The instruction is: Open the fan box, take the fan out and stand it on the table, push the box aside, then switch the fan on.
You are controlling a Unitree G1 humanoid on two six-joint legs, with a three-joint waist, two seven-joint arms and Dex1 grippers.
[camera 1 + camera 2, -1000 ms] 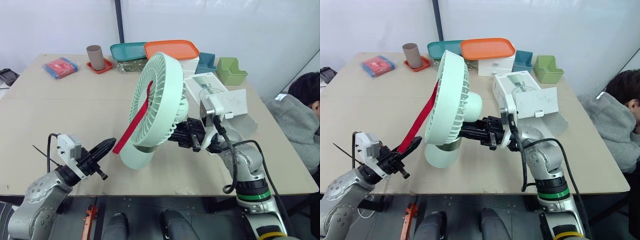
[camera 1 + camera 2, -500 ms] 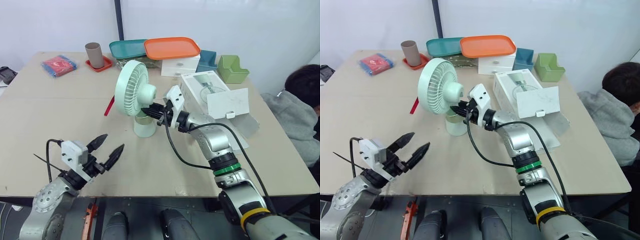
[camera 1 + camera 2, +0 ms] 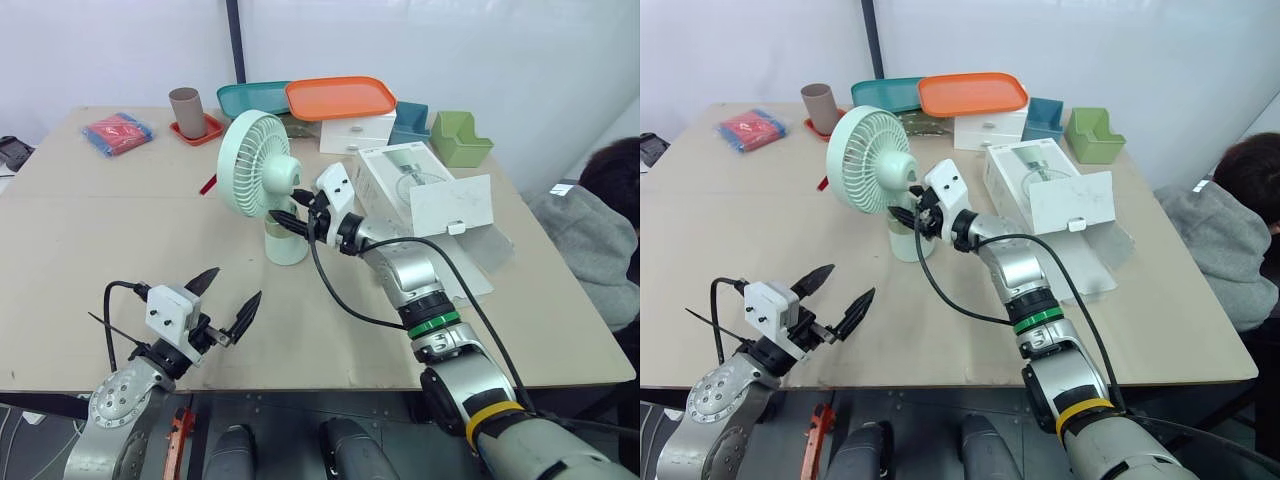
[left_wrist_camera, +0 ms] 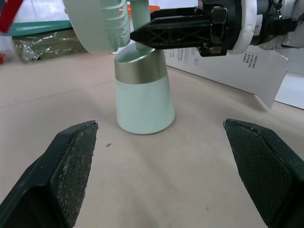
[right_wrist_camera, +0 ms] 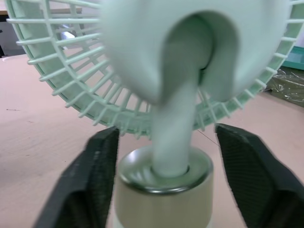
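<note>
The pale green fan point(image 3: 262, 160) stands upright on the table, its round base point(image 3: 286, 241) just left of the open white fan box point(image 3: 415, 185). My right gripper point(image 3: 288, 207) is open at the fan's neck, its fingers point(image 5: 90, 180) on either side of the stem point(image 5: 173, 142) and apart from it. A red strap point(image 3: 207, 185) hangs behind the fan head. My left gripper point(image 3: 226, 300) is open and holds nothing, low over the table's front left, facing the fan base point(image 4: 142, 99).
At the back stand an orange tray point(image 3: 340, 97), a teal tray point(image 3: 250, 100), a brown cup point(image 3: 188, 112), a white drawer box point(image 3: 355, 133), a blue bin point(image 3: 412, 120) and a green bin point(image 3: 460, 140). A red packet point(image 3: 120, 133) lies far left. A person point(image 3: 615, 190) sits at the right.
The fan, held up in the air a second ago, now stands on the table. My left gripper let go of the red strap and opened. My right gripper has just opened off the stem.
</note>
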